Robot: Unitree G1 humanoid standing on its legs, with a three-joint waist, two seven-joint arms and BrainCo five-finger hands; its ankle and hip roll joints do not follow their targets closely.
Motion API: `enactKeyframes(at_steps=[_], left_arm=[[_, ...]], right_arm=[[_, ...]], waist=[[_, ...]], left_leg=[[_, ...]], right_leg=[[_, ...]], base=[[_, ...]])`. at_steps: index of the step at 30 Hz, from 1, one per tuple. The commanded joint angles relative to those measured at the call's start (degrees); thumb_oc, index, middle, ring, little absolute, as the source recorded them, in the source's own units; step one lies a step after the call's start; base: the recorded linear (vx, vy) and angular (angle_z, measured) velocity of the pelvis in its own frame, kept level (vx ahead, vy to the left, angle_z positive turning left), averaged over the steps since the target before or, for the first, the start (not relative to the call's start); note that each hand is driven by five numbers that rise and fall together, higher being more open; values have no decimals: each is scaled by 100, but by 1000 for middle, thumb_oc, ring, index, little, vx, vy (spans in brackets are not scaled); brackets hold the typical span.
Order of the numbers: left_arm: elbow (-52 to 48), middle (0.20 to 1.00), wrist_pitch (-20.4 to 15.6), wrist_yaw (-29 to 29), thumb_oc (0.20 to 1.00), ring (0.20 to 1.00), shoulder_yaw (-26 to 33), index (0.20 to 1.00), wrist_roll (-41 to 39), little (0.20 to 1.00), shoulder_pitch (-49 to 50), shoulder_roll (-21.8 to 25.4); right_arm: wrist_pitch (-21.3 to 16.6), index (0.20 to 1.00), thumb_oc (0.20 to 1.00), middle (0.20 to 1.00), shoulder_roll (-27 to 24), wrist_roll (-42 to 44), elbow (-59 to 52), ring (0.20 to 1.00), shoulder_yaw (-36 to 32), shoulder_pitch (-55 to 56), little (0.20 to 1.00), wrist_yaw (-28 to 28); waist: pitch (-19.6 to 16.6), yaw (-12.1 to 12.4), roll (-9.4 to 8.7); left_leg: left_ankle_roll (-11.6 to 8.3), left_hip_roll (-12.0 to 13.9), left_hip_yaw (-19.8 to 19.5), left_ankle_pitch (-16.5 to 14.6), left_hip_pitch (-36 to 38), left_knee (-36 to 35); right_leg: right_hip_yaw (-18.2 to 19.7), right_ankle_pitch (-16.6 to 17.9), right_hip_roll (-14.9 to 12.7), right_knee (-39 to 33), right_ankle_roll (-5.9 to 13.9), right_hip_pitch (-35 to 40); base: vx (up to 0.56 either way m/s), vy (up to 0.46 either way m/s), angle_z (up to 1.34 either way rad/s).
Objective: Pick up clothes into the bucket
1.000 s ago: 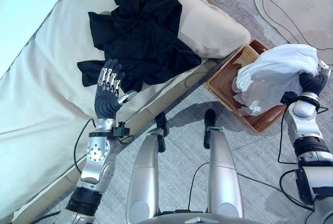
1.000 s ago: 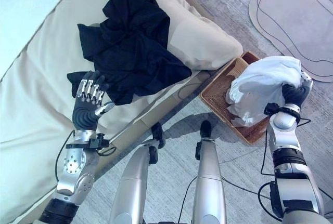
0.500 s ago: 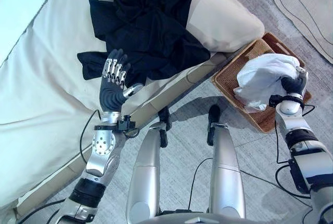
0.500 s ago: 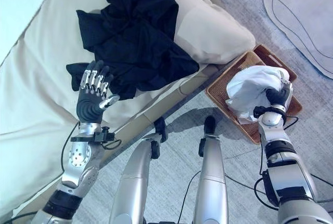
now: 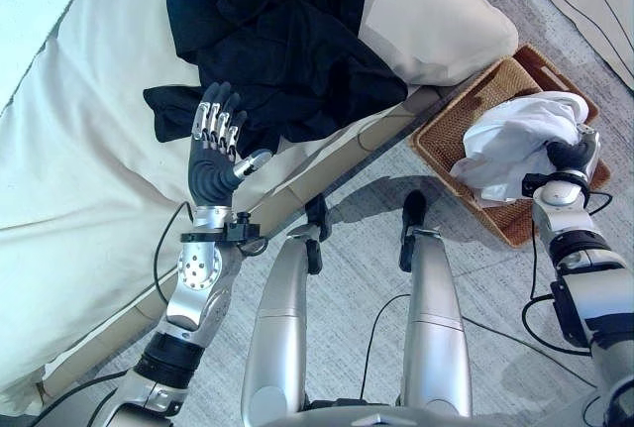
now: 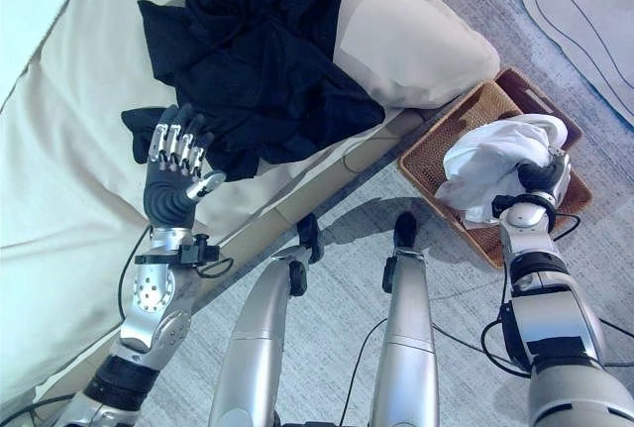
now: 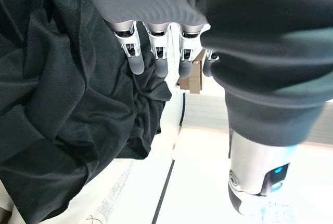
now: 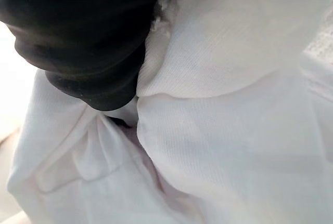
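While the right hand (image 5: 567, 156) sits over the woven basket (image 5: 448, 140) on the floor beside the bed, the left eye view shows the white garment (image 5: 515, 140) bunched against it and lying largely within the basket's walls. Whether its fingers are curled into the cloth I cannot tell, since the fabric covers them. At the near edge of the bed (image 5: 69, 199), the left hand (image 5: 214, 150) is raised with its fingers straight and spread, holding nothing, just beside the black clothes (image 5: 287, 41) heaped on the cream bedspread (image 5: 446, 16).

From the right eye view the layout reads the same: the white garment (image 6: 500, 164) mounds up above the basket rim (image 6: 421, 155), and the black clothes (image 6: 258, 60) lie untouched on the bed.

Seen from the left wrist view, the straight fingers (image 7: 137, 57) hover close over the dark folds (image 7: 62, 109) without gripping them.

White cloth (image 8: 234, 146) presses right up to the dark cover in the right wrist view, and the fingers are hidden.

By my reckoning, the white piece is all but delivered, needing only release; the black pile remains to be picked up and carried to the basket.
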Motion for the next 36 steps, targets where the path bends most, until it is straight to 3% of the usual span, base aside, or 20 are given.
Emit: enactKeyframes(at_steps=[1, 3, 5, 6, 10, 12, 13, 14, 21, 29, 34, 36], left_arm=[[-595, 1000, -386, 45, 1000, 1000, 251, 1000, 60, 1000, 344, -57], [-583, 1000, -391, 51, 1000, 1000, 262, 1000, 62, 1000, 324, -49], [-580, 1000, -384, 46, 1000, 1000, 266, 1000, 70, 1000, 317, -50], [-560, 1000, -372, 39, 1000, 1000, 254, 1000, 67, 1000, 305, -63], [-506, 1000, -350, 40, 1000, 1000, 271, 1000, 47, 1000, 270, -74], [-471, 1000, -359, 47, 1000, 1000, 324, 1000, 37, 1000, 221, -72], [-467, 1000, -357, 46, 1000, 1000, 324, 1000, 35, 1000, 224, -72], [-440, 1000, -367, 58, 1000, 1000, 363, 1000, 34, 1000, 217, -82], [-271, 1000, -385, 48, 1000, 1000, 433, 1000, 61, 1000, 127, -117], [316, 1000, -394, 43, 1000, 1000, 584, 1000, 188, 1000, 127, -179], [1355, 1000, -143, 243, 1000, 1000, 491, 1000, 882, 1000, 151, -173], [1514, 1000, -101, 247, 1000, 1000, 498, 1000, 914, 1000, 167, -190]], right_arm=[[-42, 200, 200, 200, -530, -56, -71, 200, 209, 67, 200, -290], [-43, 200, 200, 200, -538, -48, -65, 200, 207, 59, 200, -287], [-18, 586, 586, 586, -534, -42, -44, 586, 218, 65, 586, -230], [10, 1000, 1000, 1000, -507, -11, 15, 1000, 212, 47, 1000, -191], [30, 1000, 1000, 1000, -427, 51, 101, 1000, 189, 22, 1000, -172], [8, 1000, 1000, 1000, -332, 137, 81, 1000, 152, 22, 1000, -145], [10, 1000, 1000, 1000, -328, 136, 85, 1000, 155, 24, 1000, -145], [-6, 1000, 1000, 1000, -286, 166, 84, 1000, 124, 22, 1000, -150], [-145, 1000, 1000, 1000, -126, 342, -130, 1000, -27, 244, 1000, -107], [-549, 1000, 1000, 1000, 527, 348, -1742, 1000, -510, 1662, 1000, -38], [-832, 1000, 1000, 1000, 1373, 445, -3050, 1000, -832, 2785, 1000, 190], [-854, 1000, 1000, 1000, 1468, 414, -3301, 1000, -798, 2989, 1000, 301]], waist=[[-377, -187, 102], [-378, -189, 100], [-381, -189, 91], [-388, -190, 87], [-408, -196, 75], [-396, -227, 56], [-422, -213, 63], [-404, -230, 56], [-393, -278, -21], [-563, -368, -238], [-614, -363, -391], [-636, -366, -417]], left_leg=[[171, -208, -275, -719, -178, 512], [170, -200, -273, -709, -176, 488], [171, -198, -272, -701, -159, 455], [173, -198, -262, -684, -132, 402], [177, -188, -265, -650, -62, 280], [216, -179, -194, -398, 12, 26], [175, -177, -247, -568, 89, 41], [211, -170, -193, -340, 106, -124], [161, -148, -226, -111, 593, -701], [22, -120, -423, 170, 1776, -1571], [-26, -69, -573, 386, 2996, -2310], [-37, -57, -597, 426, 3193, -2433]], right_leg=[[-175, 359, 36, -343, 106, 43], [-172, 369, 38, -358, 109, 31], [-163, 382, 43, -379, 112, 42], [-172, 399, 47, -426, 113, 60], [-191, 430, 53, -524, 123, 110], [-245, 691, 18, -809, 108, 182], [-219, 522, 42, -751, 149, 237], [-253, 752, 15, -953, 125, 268], [-366, 958, 16, -1502, 187, 745], [-627, 1165, -7, -2303, 294, 2021], [-949, 1320, -71, -3001, 383, 3366], [-984, 1337, -71, -3128, 388, 3589]], base=[[0, 0, 0], [0, 0, 0], [0, 0, 0], [0, 0, 0], [0, 0, 0], [-45, 4, 0], [-89, 11, -4], [-4, 0, -6], [-7, -16, -5], [55, -52, 5], [125, -54, 10], [120, -26, 16]])
